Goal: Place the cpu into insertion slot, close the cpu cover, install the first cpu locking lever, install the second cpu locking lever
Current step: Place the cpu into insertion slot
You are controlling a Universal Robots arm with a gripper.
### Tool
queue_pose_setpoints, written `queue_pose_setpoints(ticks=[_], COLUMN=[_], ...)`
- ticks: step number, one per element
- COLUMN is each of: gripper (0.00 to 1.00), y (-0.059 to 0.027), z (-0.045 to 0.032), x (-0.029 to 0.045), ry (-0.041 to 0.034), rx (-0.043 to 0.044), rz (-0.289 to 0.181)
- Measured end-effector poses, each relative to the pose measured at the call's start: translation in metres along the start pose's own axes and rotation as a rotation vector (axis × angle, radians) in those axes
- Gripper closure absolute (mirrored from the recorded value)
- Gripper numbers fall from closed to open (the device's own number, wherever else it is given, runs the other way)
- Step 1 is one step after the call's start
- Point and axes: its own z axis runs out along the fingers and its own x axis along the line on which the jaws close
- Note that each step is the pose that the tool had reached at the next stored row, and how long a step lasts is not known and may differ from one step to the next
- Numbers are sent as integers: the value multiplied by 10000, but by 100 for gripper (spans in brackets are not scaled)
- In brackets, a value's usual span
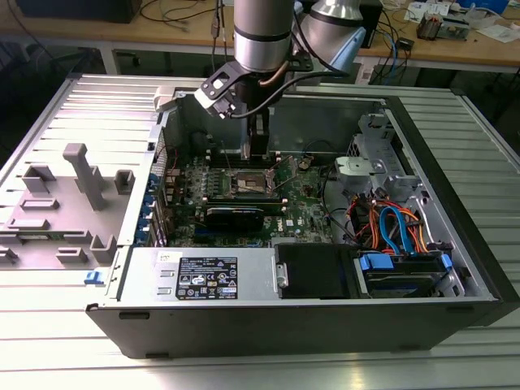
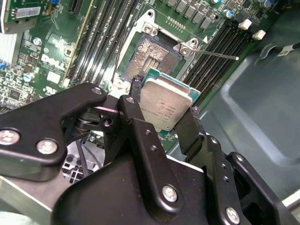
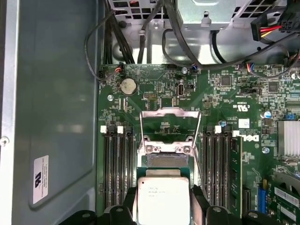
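Observation:
The cpu [image 2: 166, 108], a square chip with a silvery top, hangs between my black fingers [image 2: 187, 131], and my gripper [image 2: 165, 101] is shut on its two opposite edges. It hovers tilted just off the insertion slot [image 2: 152, 54], whose dark centre lies bare. In the first wrist view the cpu [image 3: 163, 197] sits in my gripper [image 3: 164, 194] beside the insertion slot [image 3: 166, 161]. The cpu cover [image 3: 171, 111] stands swung open beyond the slot. A thin locking lever [image 2: 220, 55] sticks out, unlatched. In the exterior view my gripper [image 1: 257, 150] hangs over the insertion slot [image 1: 248, 185] inside the computer case.
Black memory slots [image 3: 115, 164] flank the socket on both sides. A black card [image 1: 234, 217] lies in front of it. Cables [image 1: 390, 223] and a drive cage [image 1: 370, 175] fill the case at the exterior view's right. The power supply [image 1: 211, 276] is at the front.

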Motion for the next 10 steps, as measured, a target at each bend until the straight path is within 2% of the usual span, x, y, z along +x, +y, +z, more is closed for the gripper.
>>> queue_pose_setpoints(ticks=[6, 10], gripper=[46, 46], y=[-30, -39], z=[70, 148], x=[-2, -25], ry=[145, 161], rx=[-24, -32], rz=[3, 3])
